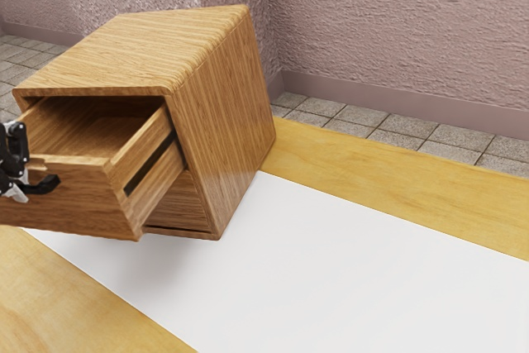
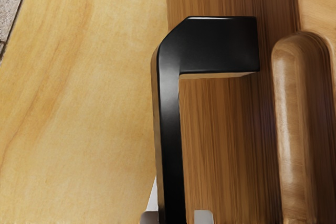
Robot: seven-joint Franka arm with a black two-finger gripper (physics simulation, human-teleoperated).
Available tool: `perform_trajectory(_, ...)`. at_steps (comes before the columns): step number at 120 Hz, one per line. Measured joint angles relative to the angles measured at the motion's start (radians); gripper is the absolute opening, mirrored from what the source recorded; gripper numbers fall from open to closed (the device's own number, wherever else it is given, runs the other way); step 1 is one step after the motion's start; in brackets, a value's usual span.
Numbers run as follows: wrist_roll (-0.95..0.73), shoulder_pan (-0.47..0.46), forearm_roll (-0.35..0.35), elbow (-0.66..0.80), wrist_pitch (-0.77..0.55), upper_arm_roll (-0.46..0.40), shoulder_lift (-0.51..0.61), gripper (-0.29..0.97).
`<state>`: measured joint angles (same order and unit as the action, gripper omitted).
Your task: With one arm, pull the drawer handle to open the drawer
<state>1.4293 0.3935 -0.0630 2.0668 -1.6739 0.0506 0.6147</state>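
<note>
The pincer sits at the black handle, at the exterior view's left edge; whether it has closed on the bar cannot be told. The drawer stands well out of the cabinet. A good pull probably runs straight and level along the slides, without twisting the bar. The cabinet sits skewed on the worktop and may shift if tugged sideways. Bare worktop lies toward the exterior view's right, and the wall is well beyond.
</note>
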Motion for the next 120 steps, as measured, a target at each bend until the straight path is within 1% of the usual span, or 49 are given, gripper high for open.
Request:
perform_trajectory(46, 0.0, 0.04, 0.02, 0.052, 0.011, -0.025, 0.065, -0.11)
perform_trajectory(98, 0.0, 0.068, 0.023, 0.065, 0.02, -0.037, 0.093, -0.11)
perform_trajectory(105, 0.0, 0.068, 0.024, 0.065, 0.021, -0.036, 0.093, -0.09)
perform_trajectory(120, -0.001, 0.067, 0.024, 0.064, 0.019, -0.035, 0.094, -0.02)
